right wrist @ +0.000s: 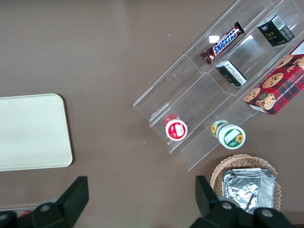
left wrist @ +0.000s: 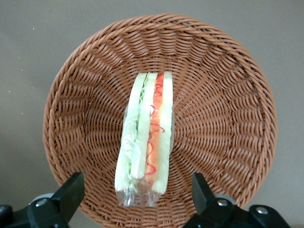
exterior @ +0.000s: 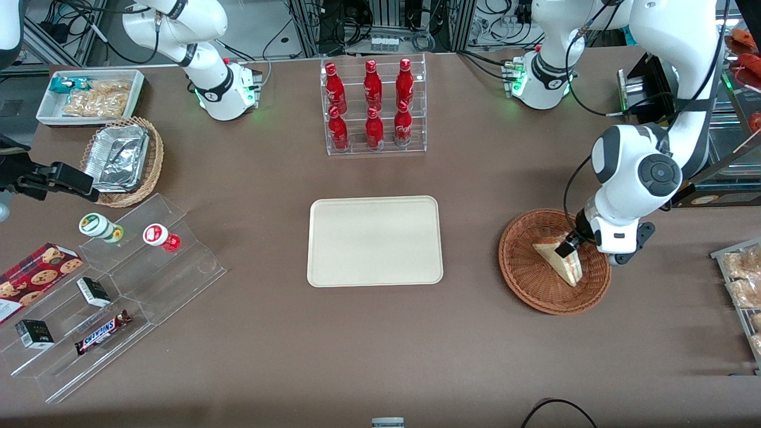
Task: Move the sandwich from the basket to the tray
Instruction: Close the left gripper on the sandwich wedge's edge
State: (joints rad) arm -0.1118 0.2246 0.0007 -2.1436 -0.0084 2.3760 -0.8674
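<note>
Item count on the bench:

- Sandwich: one, in the basket.
- Reddish-brown basket: one.
- Cream tray: one.
- Grippers: two, one directly above the sandwich, jaws spread to either side of it.
- Red bottles: six, in one clear rack.
- Tan basket of foil containers: one.
- White bin of snacks: one.
- Small round tubs: two.
- Snickers bar: one.
- Small dark boxes: two.
- Cookie box: one.
</note>
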